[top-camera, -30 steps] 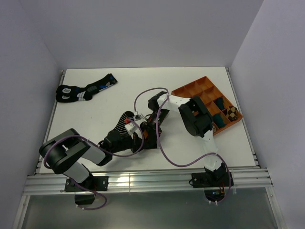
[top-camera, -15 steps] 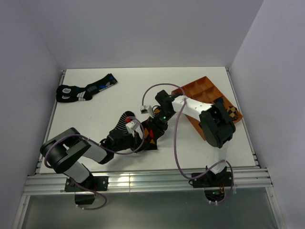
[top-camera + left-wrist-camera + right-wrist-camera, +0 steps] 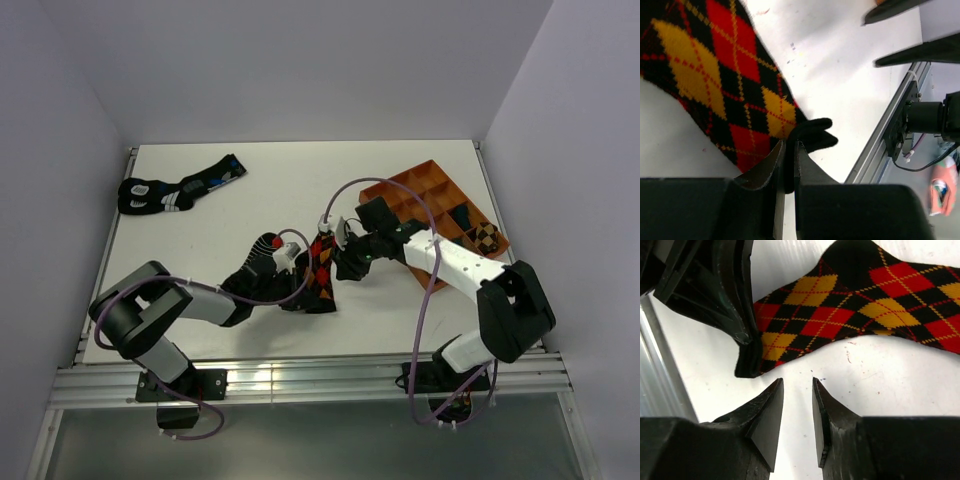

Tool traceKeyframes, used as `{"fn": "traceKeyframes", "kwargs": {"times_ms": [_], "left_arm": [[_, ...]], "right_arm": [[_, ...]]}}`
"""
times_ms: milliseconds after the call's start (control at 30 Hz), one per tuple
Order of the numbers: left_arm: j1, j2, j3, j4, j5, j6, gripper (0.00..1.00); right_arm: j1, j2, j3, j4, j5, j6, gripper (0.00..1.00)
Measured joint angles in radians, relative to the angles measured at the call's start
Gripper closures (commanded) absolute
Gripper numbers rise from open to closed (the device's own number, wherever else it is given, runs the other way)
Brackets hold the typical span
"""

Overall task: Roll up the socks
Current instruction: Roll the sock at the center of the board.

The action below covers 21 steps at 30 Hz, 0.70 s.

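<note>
The argyle sock lies mid-table, one black end pinched in the shut left gripper, while the right gripper, jaws parted a little and holding nothing, hangs over bare table just beside that end. The striped sock lies beside the left gripper. The left arm stretches low from its base toward the middle, and the right arm bends at the elbow far right, forearm reaching left to the sock.
</note>
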Motion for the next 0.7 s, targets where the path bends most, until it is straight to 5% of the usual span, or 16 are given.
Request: {"fn": "traceKeyframes", "kwargs": {"times_ms": [433,700], "left_arm": [[0.003,0.095,0.044,-0.034,0.052,-0.165,1.0],[0.015,0.129,0.103,-0.11,0.125,-0.196,1.0]], "right_arm": [[0.009,-0.071,-0.119,0.148,0.054,-0.016,0.61],[0.174,-0.246,-0.283,0.198,0.105,-0.142,0.55]]}}
